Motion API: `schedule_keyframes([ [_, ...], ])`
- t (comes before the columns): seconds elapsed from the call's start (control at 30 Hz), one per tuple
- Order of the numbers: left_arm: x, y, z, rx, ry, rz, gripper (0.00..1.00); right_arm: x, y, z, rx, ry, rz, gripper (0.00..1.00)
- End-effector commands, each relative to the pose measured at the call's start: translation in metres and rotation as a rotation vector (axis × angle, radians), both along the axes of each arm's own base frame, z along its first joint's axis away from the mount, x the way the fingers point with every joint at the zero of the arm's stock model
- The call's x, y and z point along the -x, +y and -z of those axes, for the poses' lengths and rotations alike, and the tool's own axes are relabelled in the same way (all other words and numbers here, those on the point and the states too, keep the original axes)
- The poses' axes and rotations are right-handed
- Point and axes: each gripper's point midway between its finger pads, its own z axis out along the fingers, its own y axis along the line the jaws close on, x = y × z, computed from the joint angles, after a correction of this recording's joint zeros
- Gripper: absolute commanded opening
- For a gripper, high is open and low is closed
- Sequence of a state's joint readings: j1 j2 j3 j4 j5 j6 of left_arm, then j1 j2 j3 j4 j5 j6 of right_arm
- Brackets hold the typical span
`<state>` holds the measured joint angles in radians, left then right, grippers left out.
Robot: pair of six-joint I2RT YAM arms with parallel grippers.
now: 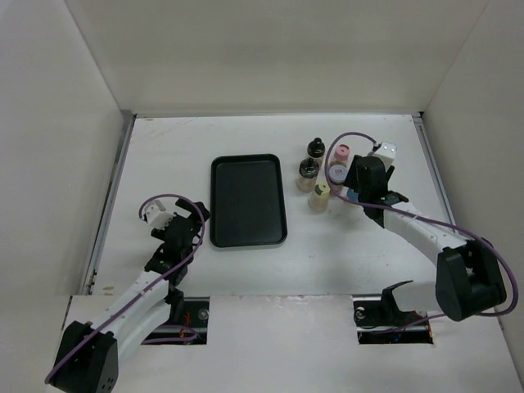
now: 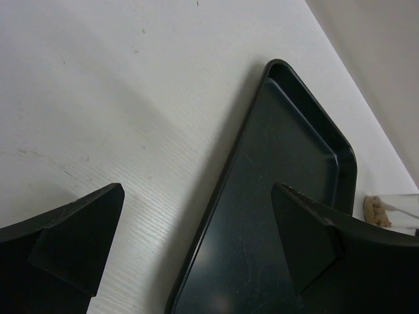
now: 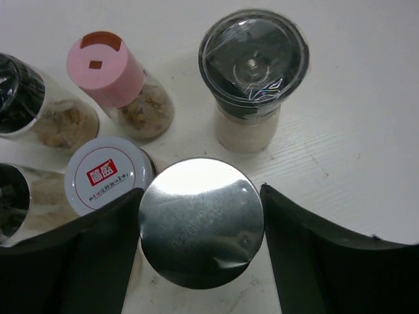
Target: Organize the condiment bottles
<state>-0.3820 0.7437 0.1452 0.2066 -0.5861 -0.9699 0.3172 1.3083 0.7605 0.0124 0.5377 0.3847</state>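
Several condiment bottles stand in a cluster right of the black tray [image 1: 248, 201]: two with black caps [image 1: 314, 147], one with a pink cap [image 1: 342, 152], one with a cream cap [image 1: 320, 190]. My right gripper [image 1: 360, 193] is over the cluster's right side. In the right wrist view its jaws [image 3: 201, 196] close on a silver-capped bottle [image 3: 201, 226] that stands on the table. A pink-capped bottle [image 3: 105, 69], a black-topped grinder [image 3: 253, 55] and a white-lidded bottle [image 3: 108, 176] stand just beyond. My left gripper [image 1: 190, 219] is open and empty, just left of the tray's left rim [image 2: 226, 176].
White walls enclose the table on three sides. The tray [image 2: 288, 163] is empty. Two more black-capped bottles [image 3: 16, 95] crowd the left finger of my right gripper. A bottle's edge [image 2: 386, 209] shows past the tray in the left wrist view.
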Motion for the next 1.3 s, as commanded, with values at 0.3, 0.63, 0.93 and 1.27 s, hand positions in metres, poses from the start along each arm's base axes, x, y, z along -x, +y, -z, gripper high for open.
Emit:
schedule_keyframes([
  [0.3, -0.005, -0.007, -0.011, 0.023, -0.052, 0.021, 1.0, 0.043, -0.002, -0.134, -0.033, -0.351, 0.08, 0.41],
  [0.63, -0.007, -0.008, -0.012, 0.037, -0.055, 0.022, 1.0, 0.026, 0.151, -0.222, -0.117, -0.494, -0.347, 0.41],
  [0.93, -0.002, 0.001, -0.01, 0.032, -0.061, 0.005, 1.0, -0.05, 0.344, -0.175, -0.101, -0.411, -0.647, 0.4],
  [1.27, -0.004, -0.002, -0.004, 0.033, -0.04, 0.01, 1.0, -0.091, 0.429, -0.109, -0.079, -0.348, -0.732, 0.41],
])
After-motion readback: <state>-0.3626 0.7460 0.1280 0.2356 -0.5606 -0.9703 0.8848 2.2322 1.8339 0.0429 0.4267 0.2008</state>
